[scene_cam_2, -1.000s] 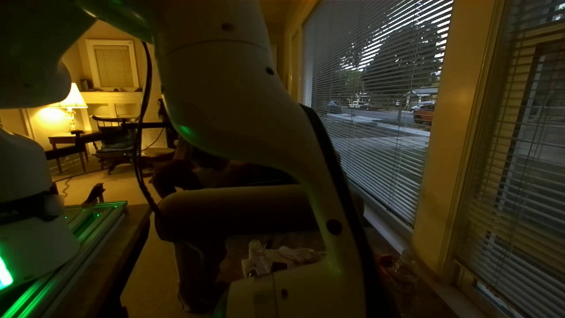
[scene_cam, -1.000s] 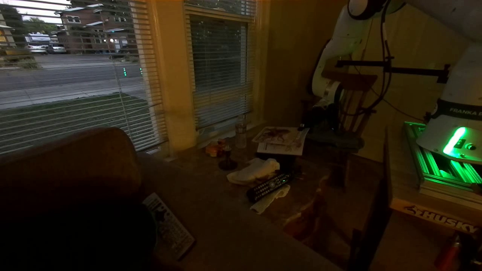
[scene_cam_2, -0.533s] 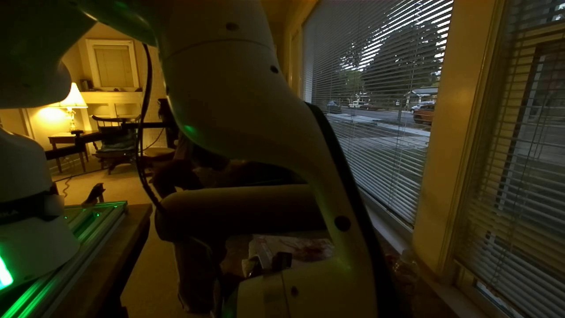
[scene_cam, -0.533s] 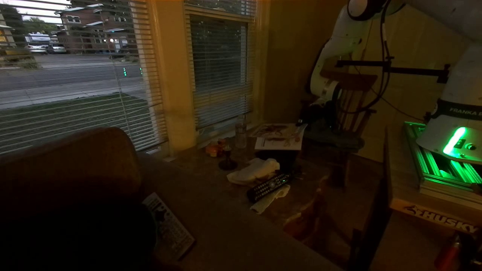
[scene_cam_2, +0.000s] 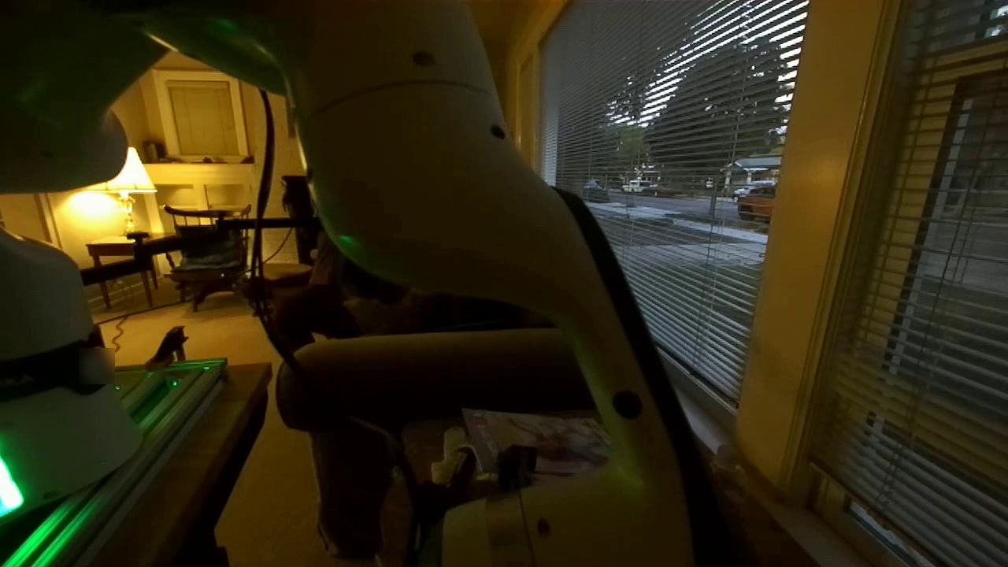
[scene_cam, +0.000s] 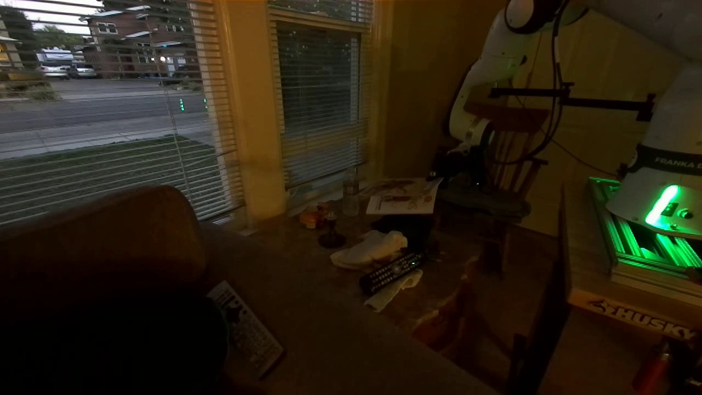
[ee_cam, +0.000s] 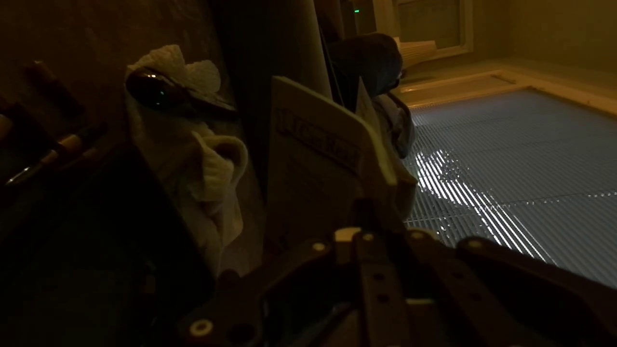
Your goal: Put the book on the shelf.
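Currently, the grasp step appears complete: the fingers [ee_cam: 365,215] are clamped on one edge of the book [scene_cam: 405,203], apparently suspended over the desk [scene_cam: 299,241]. Remaining: transport and placement. The destination shelf cannot be identified.

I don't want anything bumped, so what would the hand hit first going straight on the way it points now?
Past the book it grips, the hand would probably meet the couch arm, though depth is unclear and it might pass just above.

Whitish book [scene_cam: 402,207] patterned in red, black remote [scene_cam: 392,272], white arm [scene_cam: 500,61], green light [scene_cam: 662,206], finely striped blinds [scene_cam: 318,109]
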Available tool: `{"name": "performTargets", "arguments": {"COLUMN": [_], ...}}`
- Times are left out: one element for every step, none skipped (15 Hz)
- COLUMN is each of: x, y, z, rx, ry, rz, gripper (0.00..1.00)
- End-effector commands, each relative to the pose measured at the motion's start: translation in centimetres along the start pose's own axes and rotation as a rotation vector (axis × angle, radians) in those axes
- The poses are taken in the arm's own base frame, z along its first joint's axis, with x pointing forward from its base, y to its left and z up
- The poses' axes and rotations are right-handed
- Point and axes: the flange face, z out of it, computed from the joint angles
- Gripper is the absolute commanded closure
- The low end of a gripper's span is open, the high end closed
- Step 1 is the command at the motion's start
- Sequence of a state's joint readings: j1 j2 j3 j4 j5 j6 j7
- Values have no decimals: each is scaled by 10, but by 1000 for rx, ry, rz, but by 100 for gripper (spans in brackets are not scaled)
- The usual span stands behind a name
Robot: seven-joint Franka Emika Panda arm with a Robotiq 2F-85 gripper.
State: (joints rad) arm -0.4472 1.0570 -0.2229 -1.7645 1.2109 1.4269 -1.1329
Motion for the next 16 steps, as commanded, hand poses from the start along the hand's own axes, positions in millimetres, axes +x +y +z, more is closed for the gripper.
{"name": "performTargets", "arguments": {"x": [15,17,20,23,26,28,30,31,32,33,34,36,36,37,37,38], "y": [15,18,21,24,27,31,34,38,43,47,50,53,55,57,59,60], "z": [7,9,10,12,13,13,13,12,11,9,8,6,6,4,3,1], "rx": [20,18,17,13,7,2,-5,-13,-24,-36,-46,-58,-67,-82,-98,-116], "ry": [9,9,7,7,9,11,13,13,13,15,20,23,26,30,35,43], "rz": [39,41,48,51,57,60,59,67,76,89,98,112,122,136,148,163], "gripper": [99,99,99,99,99,99,99,99,99,99,99,99,99,99,99,99]}}
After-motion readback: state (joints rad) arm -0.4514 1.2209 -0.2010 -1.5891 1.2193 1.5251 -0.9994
